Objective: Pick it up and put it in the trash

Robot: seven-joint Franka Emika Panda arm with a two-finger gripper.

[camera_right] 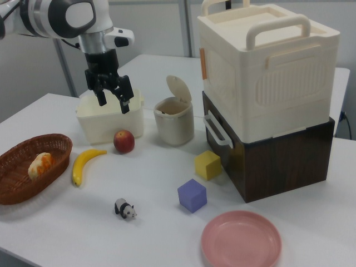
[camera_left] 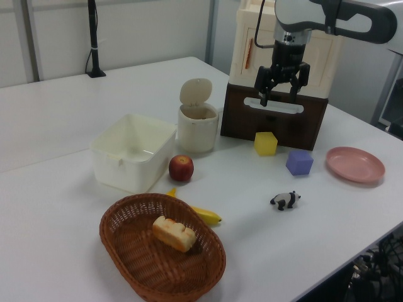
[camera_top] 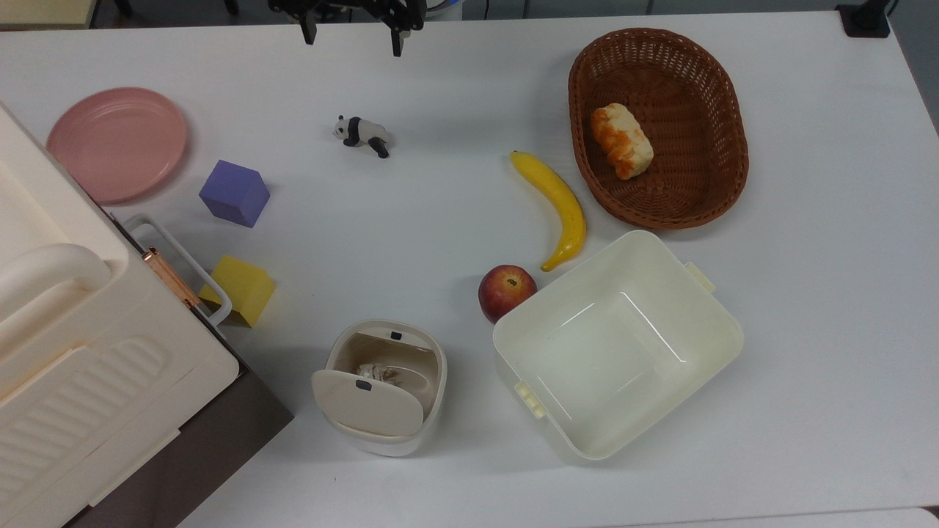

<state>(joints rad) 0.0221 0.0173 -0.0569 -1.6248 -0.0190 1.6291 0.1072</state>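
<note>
The crumpled off-white paper ball [camera_top: 376, 372] lies inside the trash [camera_top: 384, 386], a small rounded cream bin whose swing lid stands tipped open. The trash also shows in the left view [camera_left: 198, 119] and the right view [camera_right: 174, 118]. My gripper [camera_top: 351, 34] hangs high above the table at the top view's upper edge, far from the trash. It is open with nothing between its fingers, as the left view [camera_left: 278, 94] and the right view [camera_right: 113, 103] show.
A cream rectangular tub [camera_top: 618, 343], red apple [camera_top: 506, 291], banana [camera_top: 558, 205] and a wicker basket [camera_top: 658, 126] with bread sit on the top view's right. A panda figurine [camera_top: 362, 135], purple cube [camera_top: 235, 193], yellow cube [camera_top: 240, 289], pink plate [camera_top: 116, 143] and stacked boxes [camera_top: 88, 359] are on its left.
</note>
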